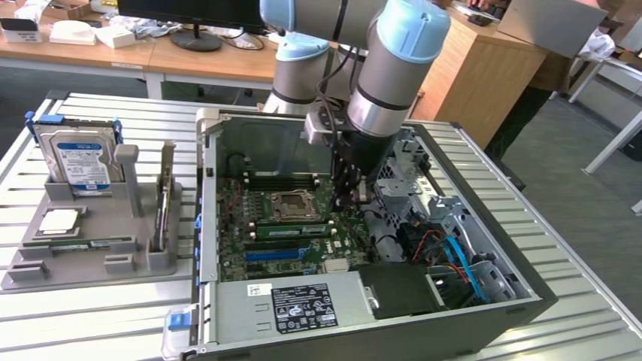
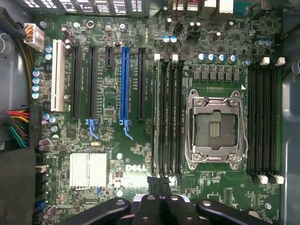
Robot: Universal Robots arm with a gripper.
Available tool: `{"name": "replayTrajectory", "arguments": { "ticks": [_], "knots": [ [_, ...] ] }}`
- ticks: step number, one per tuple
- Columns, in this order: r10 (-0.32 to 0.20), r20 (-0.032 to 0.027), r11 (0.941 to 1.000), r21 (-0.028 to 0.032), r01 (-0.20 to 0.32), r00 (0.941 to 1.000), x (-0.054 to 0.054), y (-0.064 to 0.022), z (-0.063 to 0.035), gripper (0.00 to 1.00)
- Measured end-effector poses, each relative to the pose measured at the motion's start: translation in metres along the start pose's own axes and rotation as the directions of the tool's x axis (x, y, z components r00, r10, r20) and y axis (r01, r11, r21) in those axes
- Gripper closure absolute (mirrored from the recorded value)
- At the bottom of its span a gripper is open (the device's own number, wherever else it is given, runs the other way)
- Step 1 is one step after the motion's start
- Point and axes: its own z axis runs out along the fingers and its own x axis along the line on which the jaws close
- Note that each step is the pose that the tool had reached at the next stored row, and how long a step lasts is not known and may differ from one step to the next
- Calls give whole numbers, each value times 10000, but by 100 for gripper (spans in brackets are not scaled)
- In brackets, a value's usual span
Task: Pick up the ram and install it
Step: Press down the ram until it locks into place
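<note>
Exterior view: the arm reached down into an open computer case (image 1: pixel 482 301) that stood on a slatted metal surface (image 1: pixel 561 218). Its end effector (image 1: pixel 351 201) was low over the motherboard (image 1: pixel 301 259), just beside the empty processor socket (image 1: pixel 293 203).

A green ram (image 1: pixel 291 228) lay along the slot bank next to that socket and appeared to sit in a slot. Its near end was close to the fingertips. A second stick (image 1: pixel 80 243) lay flat in the grey tray (image 1: pixel 101 263) on the exterior view's left, near a hard drive (image 1: pixel 80 162).

In the wrist view the end effector (image 2: pixel 159 180) was clenched, its black tips pressed together at one end of the four dark slots (image 2: pixel 168 117). You could not tell from either view whether it touched the stick.

If you were seating the ram, this step likely asked for a straight downward push, centred on the stick's top edge. Keep the tips in line with the slot so that nothing levers sideways. Uneven pressure would probably leave one end raised, with its white latch (image 2: pixel 158 56) unclosed.
</note>
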Motion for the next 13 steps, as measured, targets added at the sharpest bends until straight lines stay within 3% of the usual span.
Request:
{"name": "replayTrajectory", "arguments": {
  "ticks": [13],
  "knots": [
    [0,-1,10000,-1,0,10000,-42,-1,33,90]
  ]
}}
